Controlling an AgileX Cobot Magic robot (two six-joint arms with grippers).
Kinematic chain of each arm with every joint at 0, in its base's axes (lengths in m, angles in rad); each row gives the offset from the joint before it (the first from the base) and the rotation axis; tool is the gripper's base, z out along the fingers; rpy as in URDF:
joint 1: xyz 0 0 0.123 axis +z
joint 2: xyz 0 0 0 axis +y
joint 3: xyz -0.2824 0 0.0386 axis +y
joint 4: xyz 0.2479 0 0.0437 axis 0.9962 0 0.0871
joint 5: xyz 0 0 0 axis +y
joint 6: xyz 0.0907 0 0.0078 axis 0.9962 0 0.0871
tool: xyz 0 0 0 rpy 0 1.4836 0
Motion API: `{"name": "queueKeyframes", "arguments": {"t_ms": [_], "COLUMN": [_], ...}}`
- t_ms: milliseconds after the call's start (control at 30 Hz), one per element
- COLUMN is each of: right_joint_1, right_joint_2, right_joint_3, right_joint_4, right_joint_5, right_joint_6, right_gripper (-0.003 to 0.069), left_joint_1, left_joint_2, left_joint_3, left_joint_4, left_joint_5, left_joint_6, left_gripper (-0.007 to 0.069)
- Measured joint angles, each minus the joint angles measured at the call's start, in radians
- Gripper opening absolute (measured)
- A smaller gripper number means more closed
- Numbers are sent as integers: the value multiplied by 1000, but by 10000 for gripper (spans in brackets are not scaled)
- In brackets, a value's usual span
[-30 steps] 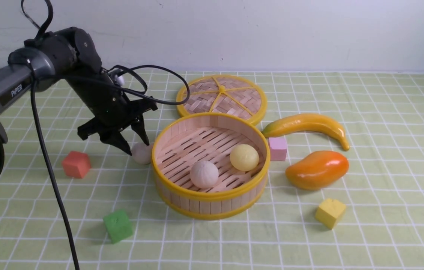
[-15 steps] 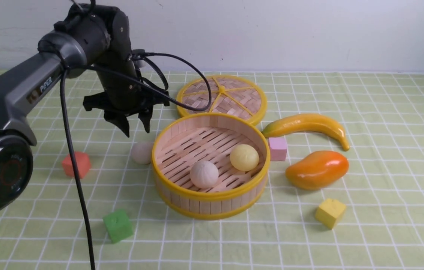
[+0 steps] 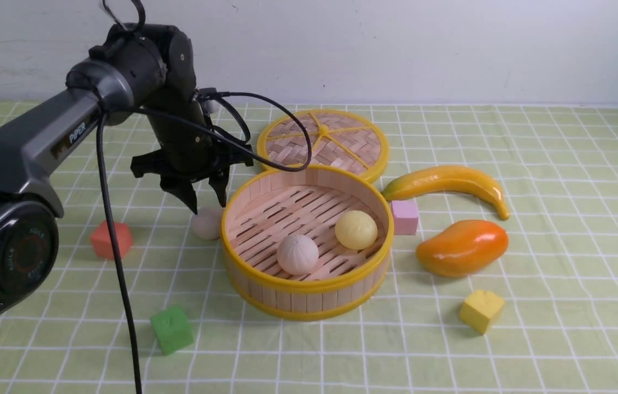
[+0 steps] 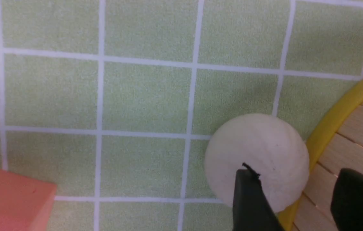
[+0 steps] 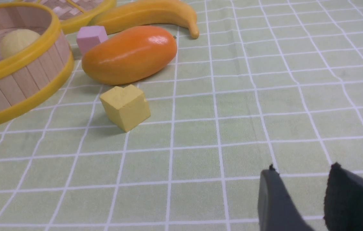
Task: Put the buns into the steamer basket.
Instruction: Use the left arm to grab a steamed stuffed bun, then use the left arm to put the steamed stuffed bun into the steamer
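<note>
bun point(image 3: 206, 224) just under left pincer point(image 3: 209, 207) — parted, empty.

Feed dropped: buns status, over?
Left gripper open, over the loose off-white bun beside the steamer basket. Right gripper open, empty. Yellow bun and second off-white bun inside. Its rim crowds one finger.

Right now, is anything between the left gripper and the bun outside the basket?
Nothing. Front view shows the left gripper right over that bun, no object between.

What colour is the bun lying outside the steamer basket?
Off-white bun; clearest in the left wrist view.
</note>
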Motion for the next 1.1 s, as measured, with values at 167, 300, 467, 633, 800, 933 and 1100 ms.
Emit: {"name": "queueKeyframes", "arguments": {"t_ms": [167, 300, 467, 633, 800, 933, 1100], "right_joint_1": [0, 0, 0, 0, 0, 0, 0], "right_joint_2": [0, 0, 0, 0, 0, 0, 0], "right_joint_3": [0, 0, 0, 0, 0, 0, 0], "right_joint_4": [0, 0, 0, 0, 1, 0, 0], "right_joint_5": [0, 0, 0, 0, 0, 0, 0], "right_joint_6": [0, 0, 0, 0, 0, 0, 0], "right_gripper": [239, 239, 239, 239, 239, 239, 239], "left_joint_1": [1, 1, 2, 3, 3, 3, 3], "left_joint_2": [20, 22, 22, 22, 19, -6, -60], "left_joint_3": [0, 0, 0, 0, 0, 0, 0], "left_joint_4": [-2, -2, -1, 9, 13, 21, 32], "left_joint_5": [0, 0, 0, 0, 0, 0, 1], "left_joint_6": [0, 0, 0, -2, -18, -23, -23], "left_gripper": [342, 314, 172, 5, -13, -13, -13]}}
